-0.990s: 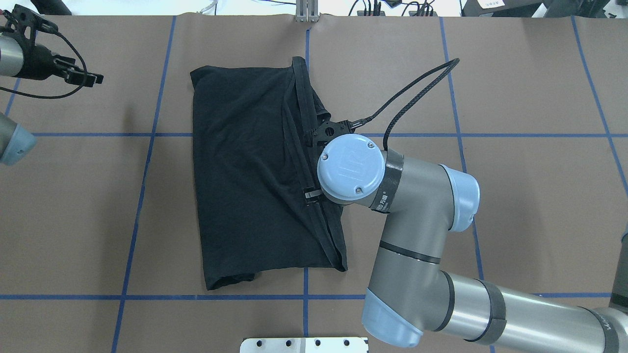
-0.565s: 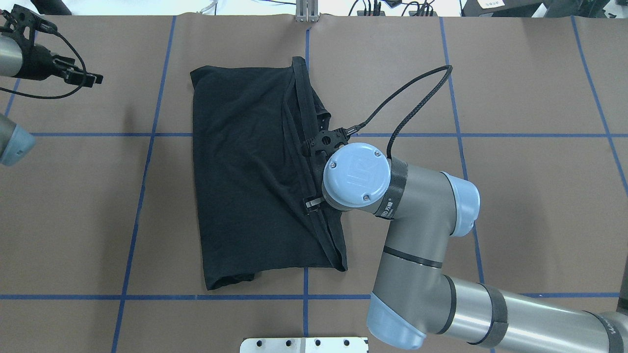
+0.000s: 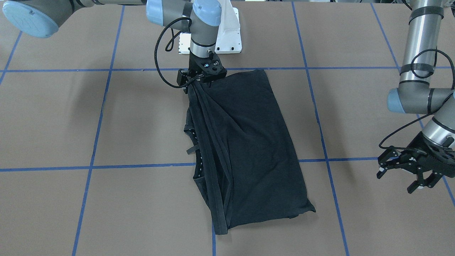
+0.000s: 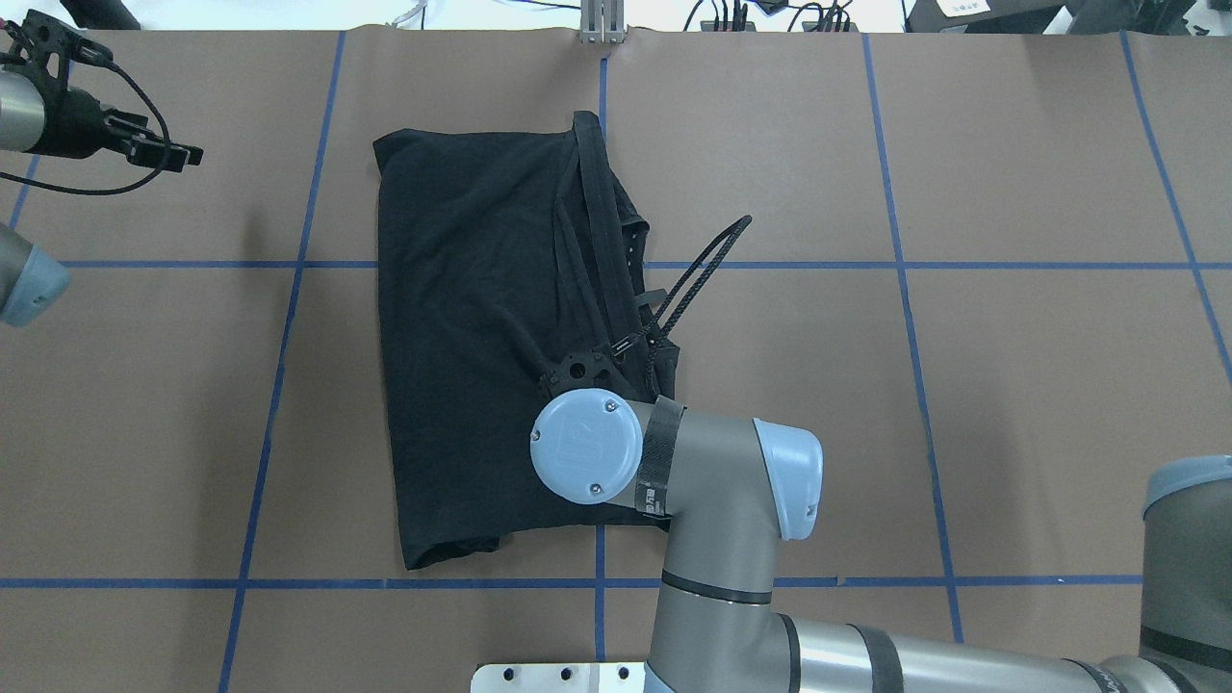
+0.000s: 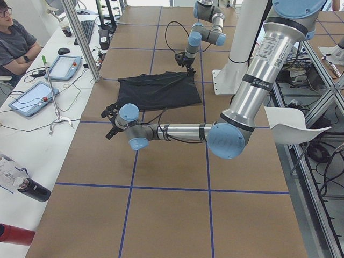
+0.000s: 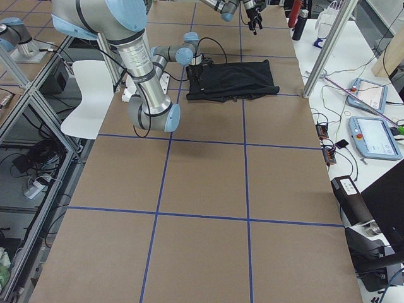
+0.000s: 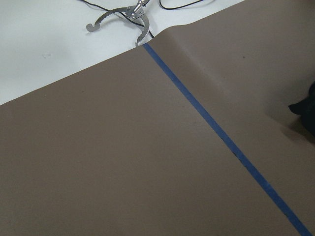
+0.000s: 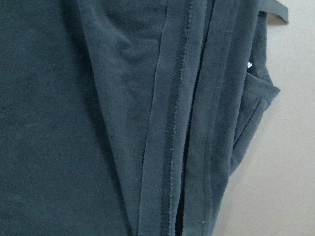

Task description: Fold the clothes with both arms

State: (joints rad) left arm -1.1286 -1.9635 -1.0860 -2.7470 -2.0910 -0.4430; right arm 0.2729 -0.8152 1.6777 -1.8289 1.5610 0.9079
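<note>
The black T-shirt lies folded lengthwise on the brown table, plain side up; its print is hidden. My right gripper is open over the bunched hem bands at the shirt's near end. From overhead its wrist covers the fingers. The right wrist view is filled with dark cloth and its hem seams. Far off to the side, my left gripper hovers open and empty over bare table.
A white base plate sits at the robot's side of the table. Blue tape lines grid the brown cover. A metal bracket stands at the far edge. A person sits by tablets beyond it.
My right gripper has moved toward the robot and slightly left along the shirt's edge. The left arm has stayed where it was.
</note>
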